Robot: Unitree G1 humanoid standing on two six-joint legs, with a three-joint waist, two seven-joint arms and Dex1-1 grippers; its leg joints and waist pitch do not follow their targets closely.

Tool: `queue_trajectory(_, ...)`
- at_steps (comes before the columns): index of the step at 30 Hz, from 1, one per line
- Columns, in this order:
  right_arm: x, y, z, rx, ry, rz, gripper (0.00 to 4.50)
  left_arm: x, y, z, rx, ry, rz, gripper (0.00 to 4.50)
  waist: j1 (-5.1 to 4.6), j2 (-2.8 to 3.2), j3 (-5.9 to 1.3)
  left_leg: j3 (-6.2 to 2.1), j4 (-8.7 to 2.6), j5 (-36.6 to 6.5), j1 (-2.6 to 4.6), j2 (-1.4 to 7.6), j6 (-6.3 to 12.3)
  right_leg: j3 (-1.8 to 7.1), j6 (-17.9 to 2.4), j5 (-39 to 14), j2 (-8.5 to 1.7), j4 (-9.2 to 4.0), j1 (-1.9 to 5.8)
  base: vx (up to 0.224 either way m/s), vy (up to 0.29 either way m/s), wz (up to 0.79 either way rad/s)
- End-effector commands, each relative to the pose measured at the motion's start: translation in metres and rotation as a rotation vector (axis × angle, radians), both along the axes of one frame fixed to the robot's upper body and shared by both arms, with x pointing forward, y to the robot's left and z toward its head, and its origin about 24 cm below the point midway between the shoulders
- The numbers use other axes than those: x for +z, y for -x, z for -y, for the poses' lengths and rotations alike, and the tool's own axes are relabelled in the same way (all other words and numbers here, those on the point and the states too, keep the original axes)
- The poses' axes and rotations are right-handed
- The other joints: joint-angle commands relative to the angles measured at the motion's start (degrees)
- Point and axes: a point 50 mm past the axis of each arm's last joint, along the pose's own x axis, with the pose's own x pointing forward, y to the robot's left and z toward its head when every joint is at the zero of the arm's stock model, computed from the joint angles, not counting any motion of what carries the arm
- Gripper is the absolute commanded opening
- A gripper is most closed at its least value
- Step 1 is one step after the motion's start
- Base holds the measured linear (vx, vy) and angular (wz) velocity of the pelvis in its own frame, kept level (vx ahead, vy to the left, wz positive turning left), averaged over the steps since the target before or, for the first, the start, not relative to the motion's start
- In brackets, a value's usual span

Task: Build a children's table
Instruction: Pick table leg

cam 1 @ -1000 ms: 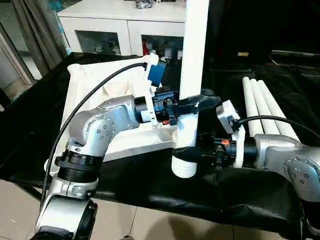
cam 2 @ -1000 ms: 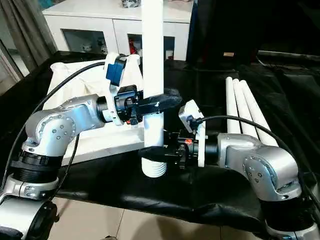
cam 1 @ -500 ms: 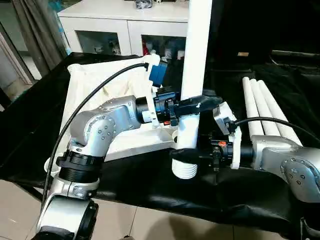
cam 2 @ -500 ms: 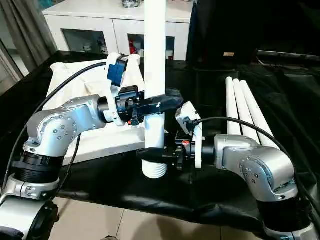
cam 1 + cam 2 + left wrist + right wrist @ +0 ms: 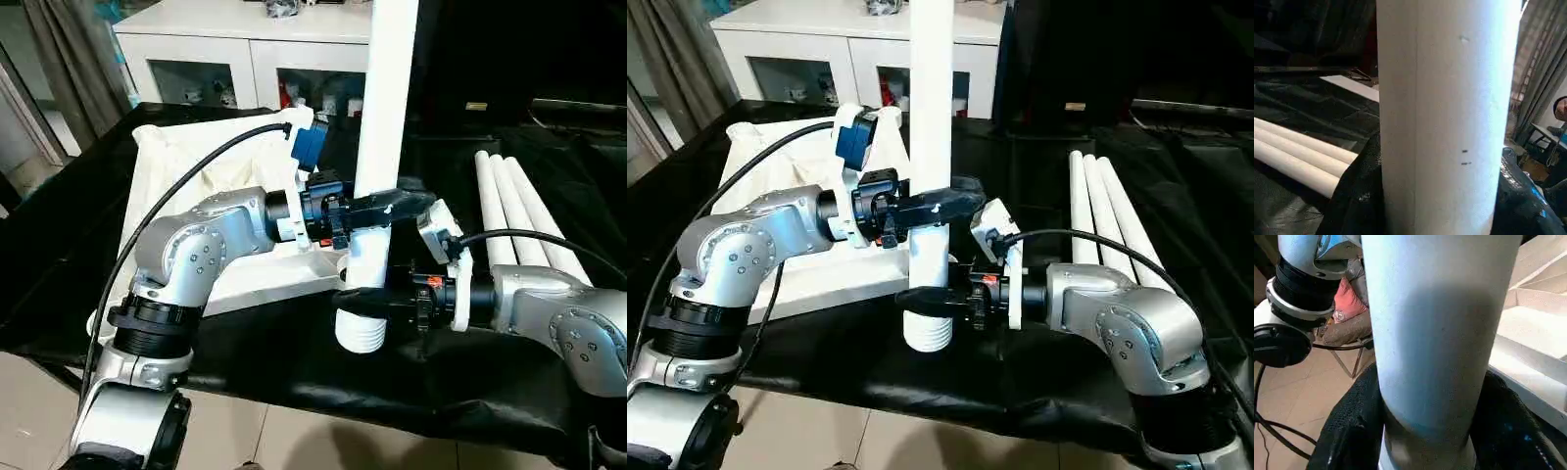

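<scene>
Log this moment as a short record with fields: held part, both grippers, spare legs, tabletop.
held part: white leg, upright, threaded end down
left gripper: fingers clamped around the leg, higher up
right gripper: fingers around the leg just above the threaded end
spare legs: three, lying side by side on the black cloth
tabletop: underside up, behind the left arm

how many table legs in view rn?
4. One leg stands upright, held by the left gripper higher up and the right gripper near its threaded end. Three legs lie side by side on the black table at the robot's right.
</scene>
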Motion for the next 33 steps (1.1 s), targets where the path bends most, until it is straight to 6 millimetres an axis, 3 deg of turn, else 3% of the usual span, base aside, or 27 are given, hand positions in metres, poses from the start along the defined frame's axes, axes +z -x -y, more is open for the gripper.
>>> queue_trajectory(1,0.005,0.000,-0.002,-0.007,-0.040,0.020,1.91,0.009,0.003,0.001,-0.022,0.039,-0.007,2.56,0.20,-0.73,-4.42,-0.75,-3.58,-3.9,0.40,2.20,2.14,2.59,-9.9,-12.9,-4.18,-4.13,3.52,0.000,0.000,0.00)
queue_trajectory(2,0.006,-0.001,-0.002,-0.019,-0.057,0.026,1.91,0.009,0.002,0.001,-0.011,0.057,-0.006,2.63,0.29,-0.58,-4.41,-0.77,-3.58,-4.1,0.44,2.18,2.10,2.54,-9.9,-13.5,-4.21,-4.23,3.49,0.000,0.000,0.00)
queue_trajectory(10,0.010,-0.006,-0.001,-0.101,-0.142,0.051,1.91,0.019,-0.002,-0.001,0.111,0.269,0.020,3.15,0.46,-1.04,-4.49,-0.74,-3.58,-3.7,0.16,2.18,2.35,2.49,-9.5,-13.2,-4.28,-4.26,3.68,0.000,0.000,0.00)
queue_trajectory(11,0.010,-0.007,-0.001,-0.119,-0.154,0.058,1.91,0.026,-0.004,-0.004,0.155,0.355,0.021,3.15,0.45,-1.67,-4.45,-0.65,-3.61,-3.7,0.13,2.15,2.61,2.49,-9.2,-13.5,-4.25,-4.44,3.71,0.000,0.000,0.00)
queue_trajectory(13,0.010,-0.008,-0.001,-0.142,-0.165,0.068,1.91,0.030,-0.006,-0.008,0.190,0.420,0.014,3.15,0.62,-1.39,-4.36,-0.66,-3.57,-3.9,0.08,2.10,2.60,2.43,-9.0,-14.9,-4.40,-4.60,3.70,0.000,0.000,0.00)
queue_trajectory(16,0.011,-0.012,-0.001,-0.199,-0.195,0.094,1.91,0.036,-0.011,-0.018,0.252,0.545,-0.011,3.15,0.76,-1.56,-4.35,-0.68,-3.61,-3.9,-0.04,2.07,2.65,2.39,-8.3,-16.1,-4.42,-4.62,3.53,0.000,0.000,0.00)
queue_trajectory(17,0.011,-0.014,-0.003,-0.232,-0.213,0.107,1.91,0.036,-0.012,-0.027,0.267,0.590,-0.033,3.15,0.84,-1.20,-4.32,-0.78,-3.66,-4.1,0.03,2.04,2.52,2.32,-8.0,-16.7,-4.41,-4.68,3.43,0.000,0.000,0.00)
queue_trajectory(22,0.012,-0.023,-0.001,-0.334,-0.220,0.149,1.91,0.036,-0.015,-0.042,0.353,0.551,-0.017,3.15,1.02,-1.20,-4.33,-0.90,-3.96,-4.5,0.41,2.29,1.93,2.41,-7.6,-15.3,-4.24,-4.36,3.02,0.000,0.000,0.00)
queue_trajectory(23,0.012,-0.027,0.000,-0.390,-0.218,0.174,1.91,0.032,-0.017,-0.048,0.398,0.463,0.006,3.15,1.12,-1.45,-4.30,-0.98,-4.10,-4.3,0.37,2.37,1.70,2.46,-7.2,-15.2,-4.34,-4.20,3.06,0.000,0.000,0.00)
queue_trajectory(24,0.011,-0.038,0.006,-0.506,-0.185,0.219,1.91,0.012,-0.023,-0.059,0.544,0.154,0.101,3.15,1.07,-1.42,-4.33,-0.95,-4.12,-4.3,0.41,2.32,1.60,2.46,-7.0,-15.1,-4.29,-4.12,3.02,0.000,0.000,0.00)
queue_trajectory(25,0.011,-0.039,0.006,-0.522,-0.177,0.225,1.91,0.009,-0.024,-0.061,0.563,0.108,0.115,3.15,1.06,-1.03,-4.24,-1.49,-4.54,-4.7,0.28,2.57,1.29,2.49,-5.0,-16.0,-4.25,-4.01,2.74,0.000,0.000,0.00)
queue_trajectory(27,0.007,-0.049,0.012,-0.633,-0.106,0.276,1.90,-0.016,-0.030,-0.080,0.704,-0.199,0.201,3.15,0.76,-1.06,-4.16,-1.15,-4.55,-5.6,0.90,2.51,-0.14,2.69,-3.2,-17.7,-4.27,-4.38,2.52,0.000,0.000,0.00)
queue_trajectory(28,0.006,-0.052,0.013,-0.658,-0.088,0.290,1.90,-0.027,-0.033,-0.091,0.761,-0.316,0.231,3.15,0.62,-1.43,-4.13,-0.96,-4.64,-5.6,0.81,2.29,-0.89,2.74,-3.3,-17.1,-4.18,-4.26,2.69,0.000,0.000,0.00)
queue_trajectory(29,0.005,-0.054,0.013,-0.667,-0.084,0.296,1.90,-0.033,-0.034,-0.097,0.790,-0.372,0.244,3.15,0.83,-1.15,-4.20,-1.11,-4.69,-5.6,0.79,2.34,-1.13,2.75,-3.2,-16.8,-4.29,-4.12,2.70,0.000,0.000,0.00)
queue_trajectory(30,0.004,-0.056,0.014,-0.697,-0.089,0.289,1.90,-0.039,-0.033,-0.102,0.798,-0.437,0.269,3.15,0.79,-1.26,-4.35,-1.00,-4.67,-5.4,0.87,2.38,-1.35,2.79,-3.8,-15.2,-4.28,-3.89,2.68,0.000,0.000,0.00)
queue_trajectory(31,0.001,-0.058,0.015,-0.723,-0.088,0.280,1.90,-0.046,-0.031,-0.105,0.775,-0.493,0.285,3.15,0.93,-0.78,-4.46,-1.12,-4.69,-4.8,0.83,2.44,-1.34,2.81,-4.7,-12.8,-4.35,-3.52,2.68,0.000,0.000,0.00)
queue_trajectory(33,-0.002,-0.063,0.022,-0.750,-0.033,0.301,1.90,-0.056,-0.027,-0.097,0.707,-0.579,0.283,3.15,1.00,-0.53,-4.59,-1.03,-4.59,-4.6,1.11,2.60,-1.40,2.77,-6.9,-9.0,-4.25,-3.13,2.45,0.000,0.000,0.00)
